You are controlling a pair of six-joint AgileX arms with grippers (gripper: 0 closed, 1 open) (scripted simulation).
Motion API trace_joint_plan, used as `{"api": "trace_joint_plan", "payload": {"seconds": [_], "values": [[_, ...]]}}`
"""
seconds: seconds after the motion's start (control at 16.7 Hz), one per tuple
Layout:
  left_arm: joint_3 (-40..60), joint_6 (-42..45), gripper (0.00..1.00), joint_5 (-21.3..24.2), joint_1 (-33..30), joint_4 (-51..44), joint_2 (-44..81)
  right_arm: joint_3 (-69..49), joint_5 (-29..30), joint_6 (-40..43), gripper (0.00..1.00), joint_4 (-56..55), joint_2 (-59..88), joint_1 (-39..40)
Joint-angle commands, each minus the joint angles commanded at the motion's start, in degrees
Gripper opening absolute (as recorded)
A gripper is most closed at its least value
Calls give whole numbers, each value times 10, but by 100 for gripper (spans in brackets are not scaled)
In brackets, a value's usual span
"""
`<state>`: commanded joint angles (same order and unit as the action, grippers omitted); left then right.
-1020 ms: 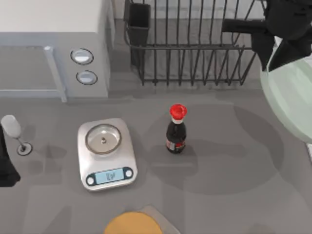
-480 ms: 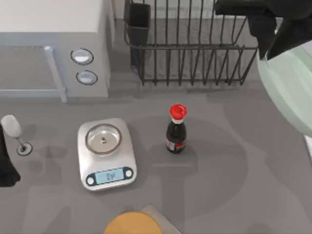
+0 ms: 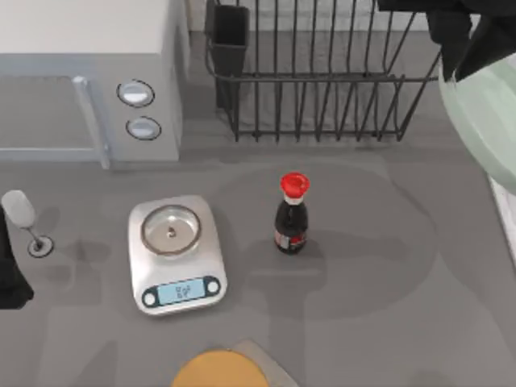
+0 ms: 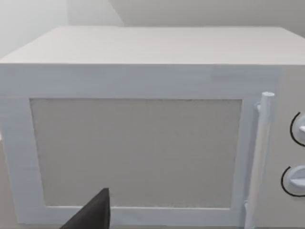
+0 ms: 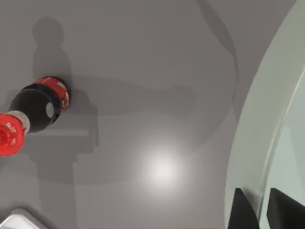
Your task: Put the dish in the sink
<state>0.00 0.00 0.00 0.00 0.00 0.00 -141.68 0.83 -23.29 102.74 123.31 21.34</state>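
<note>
The dish (image 3: 484,113), a large pale mint-green plate, hangs tilted in the air at the far right, beside the rack. My right gripper (image 3: 468,56) is shut on its rim at the far right corner. In the right wrist view, the two dark fingers (image 5: 242,210) pinch the dish's rim (image 5: 259,143) above the grey table. A pale strip of the sink's rim (image 3: 504,218) shows at the right edge, just below the dish. My left arm (image 3: 8,270) stays parked at the left edge; one dark finger (image 4: 93,214) faces the microwave.
A black wire dish rack (image 3: 322,81) stands at the back, left of the dish. A white microwave (image 3: 89,81) fills the back left. A wine glass (image 3: 24,222), a silver scale (image 3: 176,254), a red-capped dark bottle (image 3: 291,214) and a yellow-orange disc (image 3: 218,371) stand on the table.
My right gripper has carried the dish farther back and to the right, so less of it shows. The left arm has not moved.
</note>
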Motion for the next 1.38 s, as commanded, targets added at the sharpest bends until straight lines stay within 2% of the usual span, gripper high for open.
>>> {"api": "trace_joint_plan", "payload": {"seconds": [0.48,0.66,0.9,1.38], "values": [[0,0,100,0,0,0,0,-212,-2,233,0,-16,285,-227],[0,0,100,0,0,0,0,-243,-3,266,0,-21,318,-260],[0,0,100,0,0,0,0,-244,-3,266,0,-21,319,-260],[0,0,100,0,0,0,0,-244,-3,266,60,-21,319,-260]]}}
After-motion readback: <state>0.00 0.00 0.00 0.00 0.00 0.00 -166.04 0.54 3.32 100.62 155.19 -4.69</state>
